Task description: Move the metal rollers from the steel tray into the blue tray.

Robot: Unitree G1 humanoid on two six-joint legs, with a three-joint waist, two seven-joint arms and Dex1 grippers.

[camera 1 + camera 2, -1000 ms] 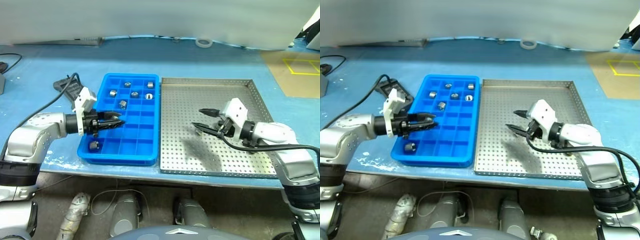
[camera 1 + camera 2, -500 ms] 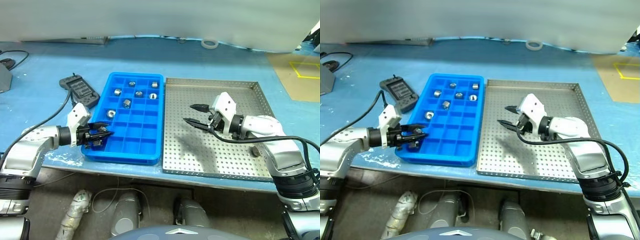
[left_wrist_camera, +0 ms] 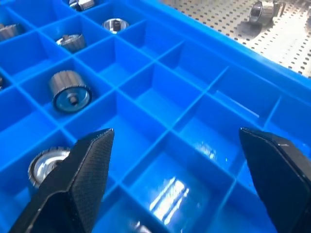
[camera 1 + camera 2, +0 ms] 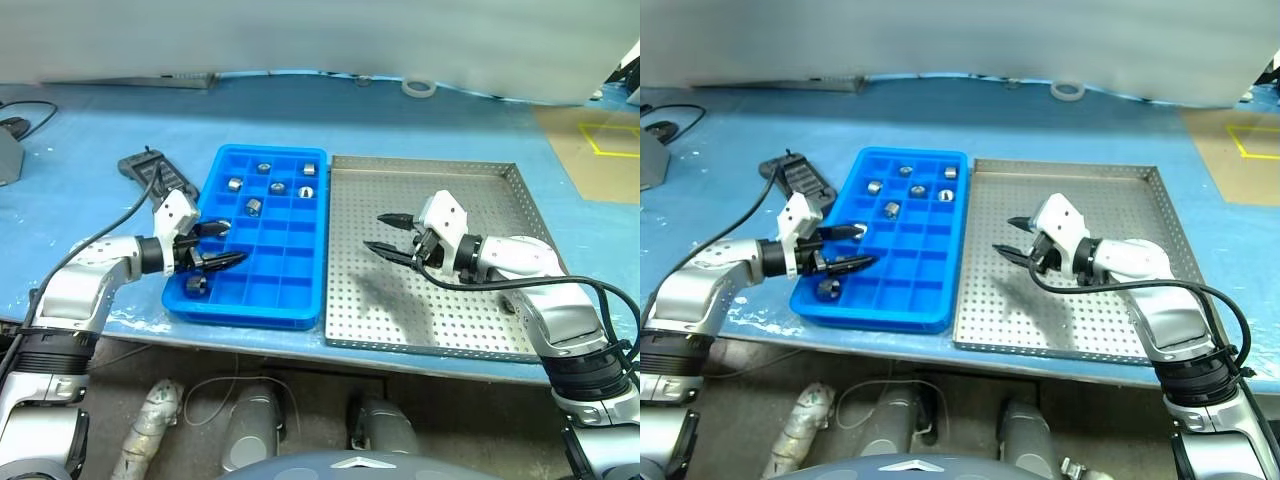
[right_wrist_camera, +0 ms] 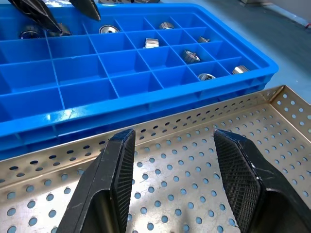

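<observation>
Inspector: Where are your claws standing, and what step is this?

Robot: My left gripper [image 4: 222, 245] is hovering over the near left corner of the bright blue compartmented plastic tray [image 4: 300, 222], jaws spread wide and gripping nothing. A small silvery metal roller [image 4: 196, 284] is lying in the compartment just below it, where it was already lying earlier. My right gripper [image 4: 387, 232] is hanging half open and empty over the large perforated steel tray [image 4: 500, 330].

Inspector: What is left?

Robot: At least two rollers are lying on the steel floor (my left wrist view shows it). Next I am needing a descent and a centred pinch on one.

Inspector: Obstructions?

Robot: A black handheld remote [image 4: 160, 176] and white tape roll [image 4: 419, 88] are lying well apart; nothing is blocking.
</observation>
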